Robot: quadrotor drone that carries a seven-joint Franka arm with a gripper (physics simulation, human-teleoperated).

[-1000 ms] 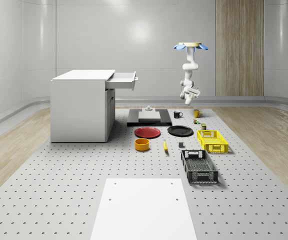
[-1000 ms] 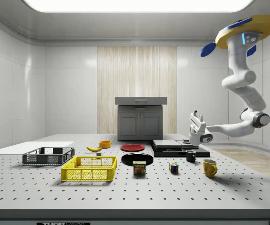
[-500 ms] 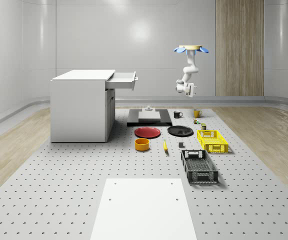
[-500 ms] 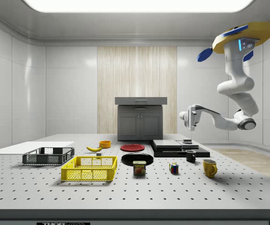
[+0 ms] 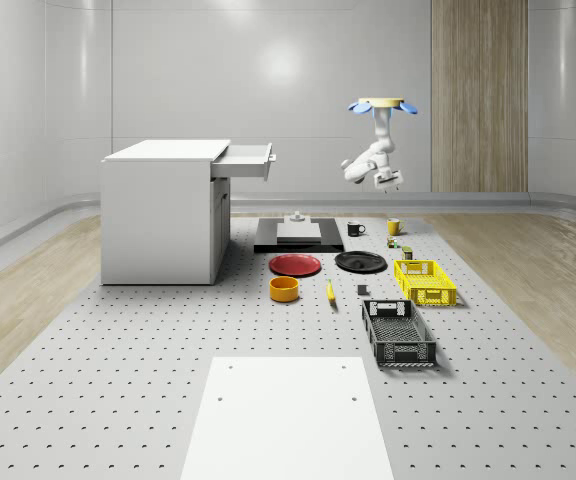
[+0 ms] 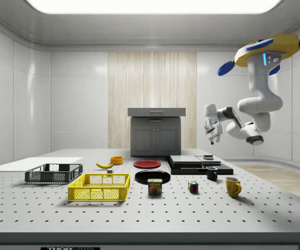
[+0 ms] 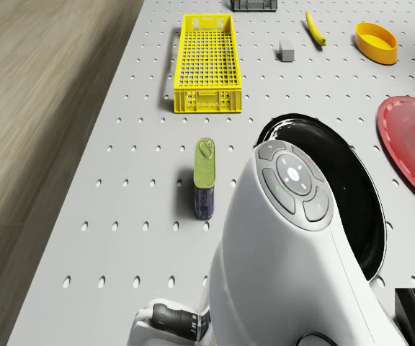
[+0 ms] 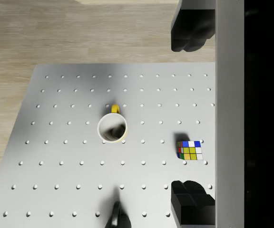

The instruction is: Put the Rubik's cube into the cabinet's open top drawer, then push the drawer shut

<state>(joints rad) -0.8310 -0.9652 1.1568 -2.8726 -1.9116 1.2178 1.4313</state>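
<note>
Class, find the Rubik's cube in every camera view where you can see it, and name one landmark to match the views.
Whole-scene view: Rubik's cube just in front of the yellow mug.
Side view: on the table, at the mug's left.
Wrist view: near the mug, apart from it.
Shared landmark: the yellow mug.
</note>
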